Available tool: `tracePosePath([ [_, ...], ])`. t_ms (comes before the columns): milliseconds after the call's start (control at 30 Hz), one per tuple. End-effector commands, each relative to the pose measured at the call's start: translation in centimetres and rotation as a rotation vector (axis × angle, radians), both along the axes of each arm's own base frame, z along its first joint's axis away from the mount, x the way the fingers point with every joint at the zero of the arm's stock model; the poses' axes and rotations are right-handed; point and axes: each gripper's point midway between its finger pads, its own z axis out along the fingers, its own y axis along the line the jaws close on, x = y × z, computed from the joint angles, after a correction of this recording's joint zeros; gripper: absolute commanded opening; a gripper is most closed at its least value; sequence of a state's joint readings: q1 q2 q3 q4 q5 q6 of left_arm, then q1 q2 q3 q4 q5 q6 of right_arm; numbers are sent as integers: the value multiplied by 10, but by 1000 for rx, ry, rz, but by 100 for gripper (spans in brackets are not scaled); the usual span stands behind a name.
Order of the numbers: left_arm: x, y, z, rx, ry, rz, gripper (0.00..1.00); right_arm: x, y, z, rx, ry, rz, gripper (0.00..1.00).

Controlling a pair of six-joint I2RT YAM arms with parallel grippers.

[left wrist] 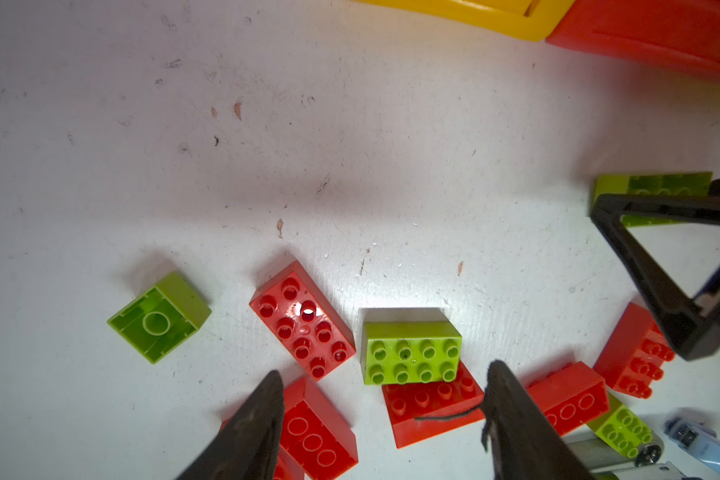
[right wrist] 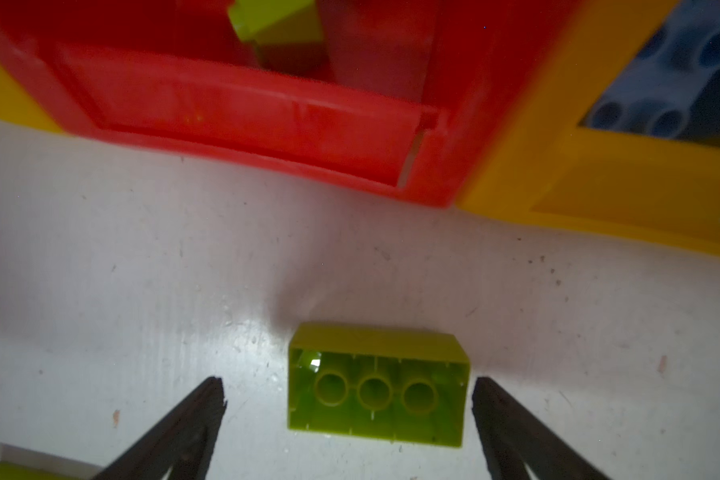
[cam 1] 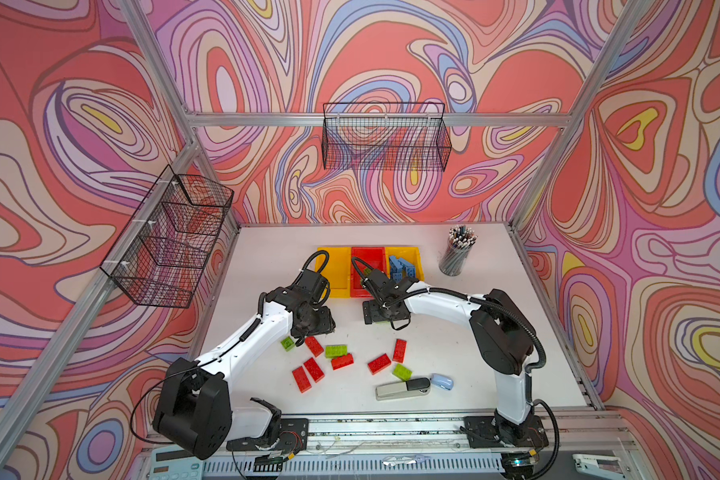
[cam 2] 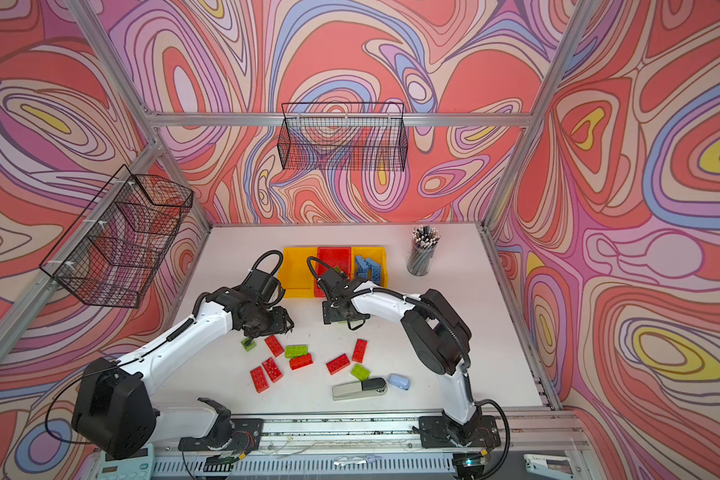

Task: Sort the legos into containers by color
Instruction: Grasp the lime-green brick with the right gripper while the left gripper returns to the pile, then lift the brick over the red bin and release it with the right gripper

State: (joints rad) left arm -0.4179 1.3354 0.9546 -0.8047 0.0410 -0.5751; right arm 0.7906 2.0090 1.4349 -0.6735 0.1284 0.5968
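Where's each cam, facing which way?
Top view: overhead, near edge, looks down on table; left arm, right arm show.
Top view: beside it, same aim; red bin at back.
Left wrist: faces down at loose bricks; left end effector shows.
Right wrist: faces green brick; right end effector shows.
Shared: both wrists see the red bin.
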Motion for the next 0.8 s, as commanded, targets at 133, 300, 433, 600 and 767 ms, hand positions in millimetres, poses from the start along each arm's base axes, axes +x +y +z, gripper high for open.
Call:
tracePosePath([
  [133,-3,9,-2,38,18,-2,64,4,-10,-17,-19,26,-41,98],
  [300,-2,10,-5,41,22,6,63,2,-8,-25,-34,58,-16,74],
  [433,0,10,-4,35,22,6,65,9,-4,-14,-32,44,-9,56],
  [600,8,12,5,40,-9,8,73,29,15,28,10,-17,17,49],
  [767,16,19,13,43,-30,34,76,59,33,75,53,-101,40,47],
])
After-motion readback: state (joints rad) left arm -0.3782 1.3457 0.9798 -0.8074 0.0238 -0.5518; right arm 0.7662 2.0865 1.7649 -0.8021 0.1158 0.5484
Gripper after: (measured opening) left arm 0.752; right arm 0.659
